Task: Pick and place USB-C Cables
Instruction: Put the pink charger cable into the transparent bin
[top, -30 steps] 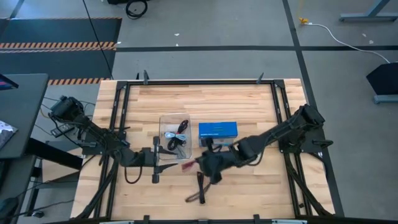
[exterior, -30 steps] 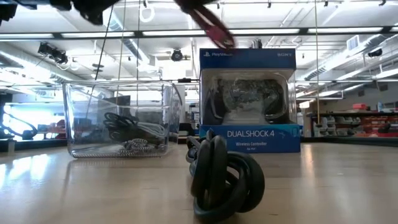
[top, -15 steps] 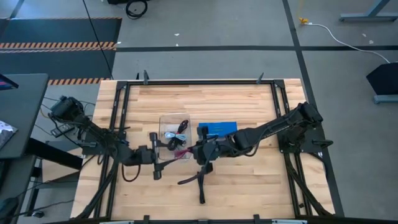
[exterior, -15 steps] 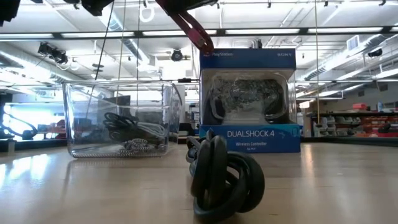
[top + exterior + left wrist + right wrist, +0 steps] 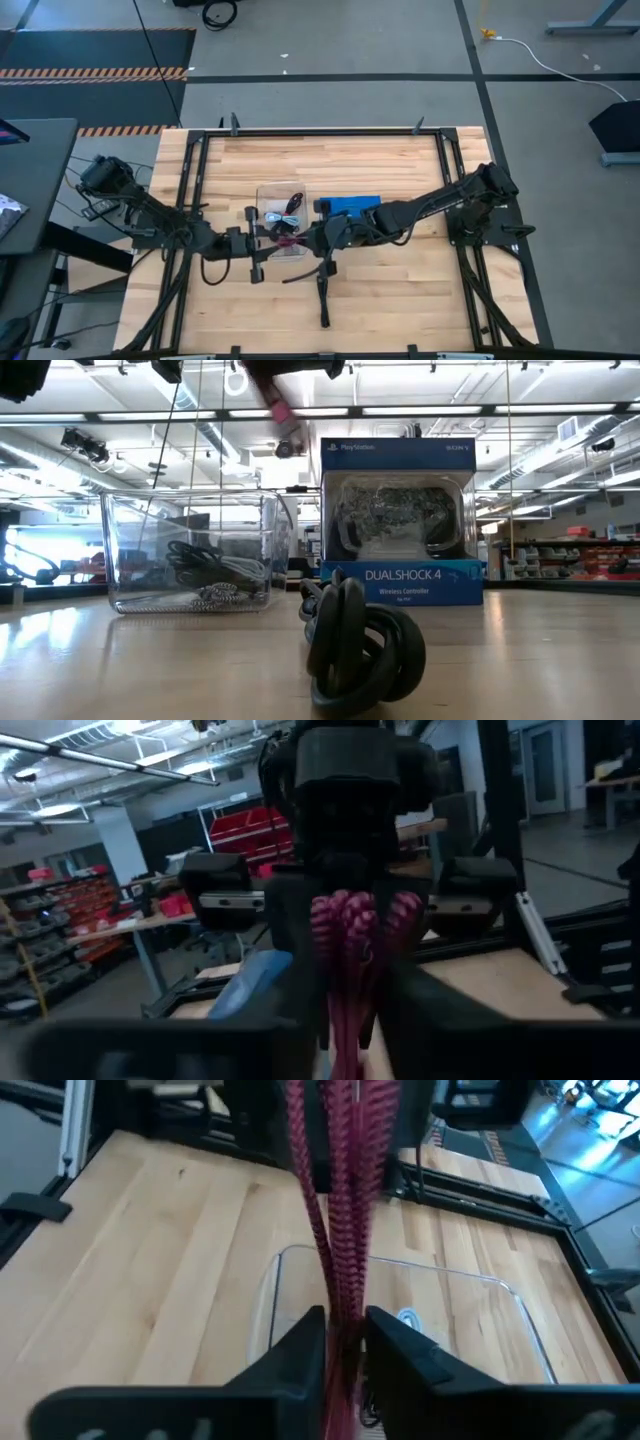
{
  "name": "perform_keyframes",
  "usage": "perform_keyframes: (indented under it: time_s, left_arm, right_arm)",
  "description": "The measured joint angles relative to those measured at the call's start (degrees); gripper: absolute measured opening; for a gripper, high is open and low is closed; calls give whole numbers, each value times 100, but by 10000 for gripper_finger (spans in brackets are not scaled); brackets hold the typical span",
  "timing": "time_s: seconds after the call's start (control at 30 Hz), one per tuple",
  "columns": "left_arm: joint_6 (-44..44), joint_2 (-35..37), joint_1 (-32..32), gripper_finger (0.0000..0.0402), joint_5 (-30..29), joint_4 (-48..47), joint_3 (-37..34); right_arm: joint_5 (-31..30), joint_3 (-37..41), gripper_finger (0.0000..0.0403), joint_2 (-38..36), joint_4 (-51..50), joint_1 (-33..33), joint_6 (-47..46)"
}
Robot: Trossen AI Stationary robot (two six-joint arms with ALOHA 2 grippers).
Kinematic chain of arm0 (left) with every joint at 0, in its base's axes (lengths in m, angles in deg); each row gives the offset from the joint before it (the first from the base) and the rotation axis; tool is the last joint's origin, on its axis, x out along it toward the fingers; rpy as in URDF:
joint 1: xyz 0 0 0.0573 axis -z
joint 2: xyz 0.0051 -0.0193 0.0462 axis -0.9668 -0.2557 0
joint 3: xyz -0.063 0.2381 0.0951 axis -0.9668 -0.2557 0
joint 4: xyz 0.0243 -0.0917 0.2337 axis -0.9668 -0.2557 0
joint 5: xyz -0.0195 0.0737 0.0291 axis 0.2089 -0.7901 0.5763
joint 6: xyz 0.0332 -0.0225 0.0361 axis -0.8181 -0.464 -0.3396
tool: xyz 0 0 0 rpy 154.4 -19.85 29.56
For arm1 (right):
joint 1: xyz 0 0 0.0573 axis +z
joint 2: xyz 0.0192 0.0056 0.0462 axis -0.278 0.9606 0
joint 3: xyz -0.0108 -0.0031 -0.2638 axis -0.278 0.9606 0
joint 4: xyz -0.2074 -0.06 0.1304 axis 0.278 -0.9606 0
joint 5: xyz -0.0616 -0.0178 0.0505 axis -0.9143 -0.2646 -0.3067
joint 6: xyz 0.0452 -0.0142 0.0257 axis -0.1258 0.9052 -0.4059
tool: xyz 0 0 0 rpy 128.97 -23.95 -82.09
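My right gripper (image 5: 308, 239) is shut on the maroon-pink USB-C cable (image 5: 289, 242), above the near edge of the clear tray (image 5: 262, 190). My left gripper (image 5: 262, 246) is open, level with the cable and facing its free end from the left; whether they touch does not show. The tray holds a black cable (image 5: 293, 203), a light blue one (image 5: 272, 217) and another dark one (image 5: 284, 231). One more black cable (image 5: 322, 291) lies on the table nearer the near edge, coiled up close in the low view (image 5: 360, 645). My right gripper pinches one end of the maroon-pink bundle (image 5: 340, 1305) between its two fingers (image 5: 300, 1345). The fingers come from the table's right and lie along the cable. The bundle is lifted clear and sticks out past the fingertips toward the left gripper, its free end (image 5: 277, 402) slanting down.
A blue DualShock 4 box (image 5: 351, 207) stands just right of the tray, under my right arm. Black frame rails (image 5: 320, 131) run along the table's edges. Bare wood lies toward the far edge and on the near right.
My right gripper has carried the maroon-pink cable toward the table's left and far side, from beside the black cable on the table to over the tray's near edge. My left gripper has risen and shifted slightly toward the far side. The black cable on the table has stayed put.
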Motion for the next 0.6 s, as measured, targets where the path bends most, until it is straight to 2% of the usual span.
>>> perform_keyframes:
  time_s: [0.07, 0.1, 0.3, 0.6]
  left_arm:
    - [-154, 0, 24, 36, -29, -12, 0]
    - [-172, 0, 24, 29, -20, -34, 0]
    - [-141, 0, 29, 34, -219, -514, 0]
    - [-473, 0, 96, 31, -1120, -872, 0]
  right_arm:
    - [-4, 0, 91, -2, 7, -27, -86]
    - [-4, 0, 98, -2, 7, -39, -91]
    - [-3, 0, 113, -2, -1, -58, -525]
    - [-7, 0, 112, -2, 0, 2, -931]
